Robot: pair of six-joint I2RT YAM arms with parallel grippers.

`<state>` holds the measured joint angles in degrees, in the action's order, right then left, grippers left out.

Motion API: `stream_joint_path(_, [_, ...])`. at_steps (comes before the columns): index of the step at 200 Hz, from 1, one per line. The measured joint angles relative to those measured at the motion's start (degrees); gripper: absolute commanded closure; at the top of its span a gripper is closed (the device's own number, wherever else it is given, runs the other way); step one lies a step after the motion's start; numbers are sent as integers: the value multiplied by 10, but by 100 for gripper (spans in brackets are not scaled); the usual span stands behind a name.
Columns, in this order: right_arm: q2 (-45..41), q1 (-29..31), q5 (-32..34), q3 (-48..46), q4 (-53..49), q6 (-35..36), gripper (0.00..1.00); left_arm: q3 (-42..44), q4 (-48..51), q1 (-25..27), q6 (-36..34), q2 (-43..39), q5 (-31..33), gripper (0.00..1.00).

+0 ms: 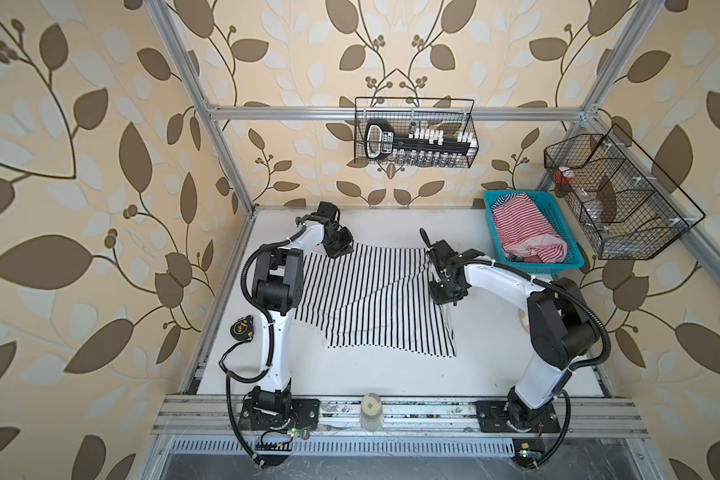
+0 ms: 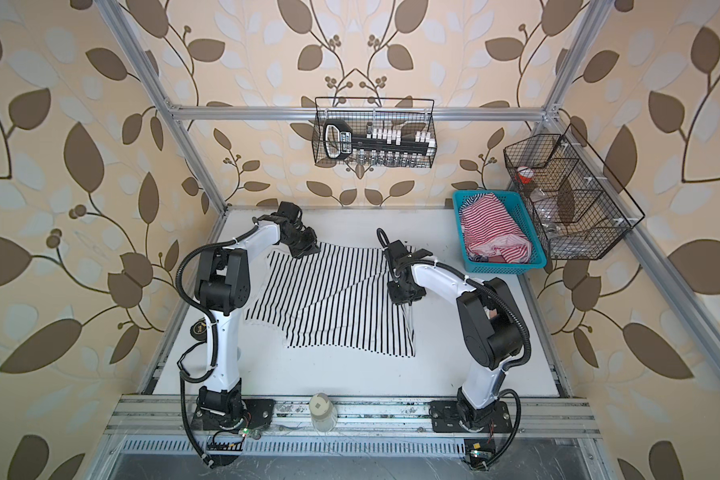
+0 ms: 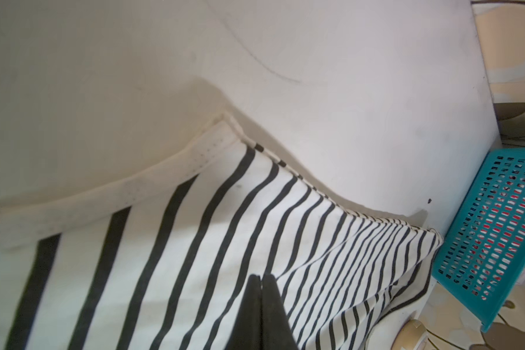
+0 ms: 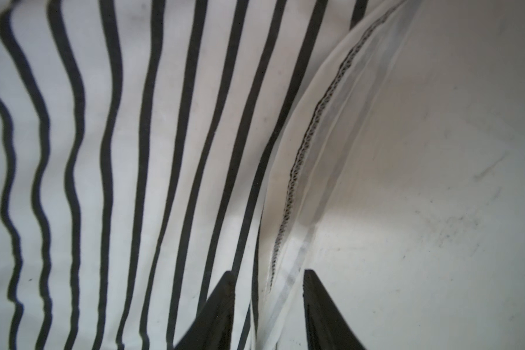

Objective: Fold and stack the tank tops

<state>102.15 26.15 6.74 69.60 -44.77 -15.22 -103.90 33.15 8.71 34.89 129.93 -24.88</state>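
Observation:
A white tank top with black stripes (image 1: 371,299) (image 2: 333,299) lies spread on the white table, one part folded diagonally over itself. My left gripper (image 1: 338,252) (image 3: 260,276) is shut at its far left corner. The fingertips sit over the striped cloth (image 3: 194,242), and I see no cloth pinched between them. My right gripper (image 1: 445,301) (image 4: 267,272) is open at the top's right edge, one finger over the stripes (image 4: 134,151) and one over bare table, with the hem between them. The red-striped tank top (image 1: 524,232) (image 2: 493,230) lies crumpled in a teal basket (image 1: 533,268).
The teal basket (image 2: 504,268) (image 3: 497,242) stands at the table's back right. A wire basket (image 1: 414,133) hangs on the back rail and another (image 1: 616,195) on the right. A tape measure (image 1: 241,328) lies by the left arm. A jar (image 1: 371,409) stands on the front rail.

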Motion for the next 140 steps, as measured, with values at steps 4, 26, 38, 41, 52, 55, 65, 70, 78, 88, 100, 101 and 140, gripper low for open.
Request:
stream_joint_path(4, [2,0,3,-1,1,-1,61,-2,0,0,0,3,-1,98])
stream_joint_path(26, [15,0,15,-7,4,-5,61,-6,-3,0,-1,23,-3,98])
stream_joint_path(38, [23,0,21,-9,4,-8,61,-7,-5,0,0,35,-10,99])
stream_joint_path(41, [24,0,23,-9,4,-9,62,-10,-4,0,-1,37,-11,99])
stream_joint_path(52, [29,1,29,-10,4,-12,62,-17,-4,0,-2,40,-8,99])
stream_joint_path(55, [30,1,31,-10,4,-12,62,-18,-4,0,-2,41,-8,99])
stream_joint_path(65, [31,1,36,-12,5,-15,64,-23,-3,0,-2,45,-9,99])
stream_joint_path(70, [31,1,38,-13,4,-17,65,-25,-4,0,-2,46,-8,100])
stream_joint_path(78, [31,0,40,-16,5,-19,67,-27,-4,0,-2,47,-7,100])
stream_joint_path(88, [32,-1,43,-18,5,-22,68,-28,-3,0,-2,47,-4,100])
stream_joint_path(100, [32,-3,45,-24,6,-28,68,-28,-3,-1,-2,47,-1,100])
stream_joint_path(101, [32,-3,45,-24,6,-28,68,-28,-3,-1,-2,47,-1,100])
stream_joint_path(140, [28,-11,44,-36,15,-43,68,-28,-4,-5,0,47,5,100])
